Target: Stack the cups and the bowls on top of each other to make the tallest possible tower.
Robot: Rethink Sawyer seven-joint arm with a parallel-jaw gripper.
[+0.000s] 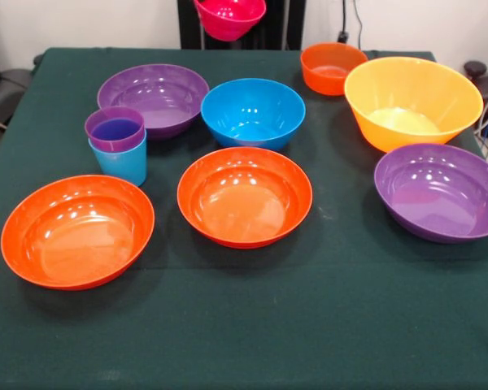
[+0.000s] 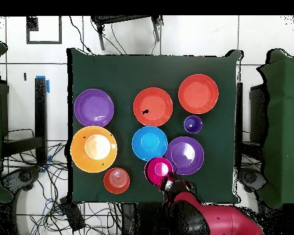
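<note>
Nearest lie two wide orange-red plastic bowls (image 1: 78, 231) (image 1: 245, 195), loose on the table. The tower (image 1: 117, 145) is only a purple plastic cup nested in a light blue one. The gripper (image 2: 168, 182) holds the small pink bowl (image 1: 229, 16) high above the far edge; seven bowls remain unstacked.

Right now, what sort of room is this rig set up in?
Probably a robotics lab or test room, not a kitchen: a green cloth-covered table of plastic bowls, loose cables on a pale tiled floor, and the red robot arm holding the pink bowl aloft.
</note>
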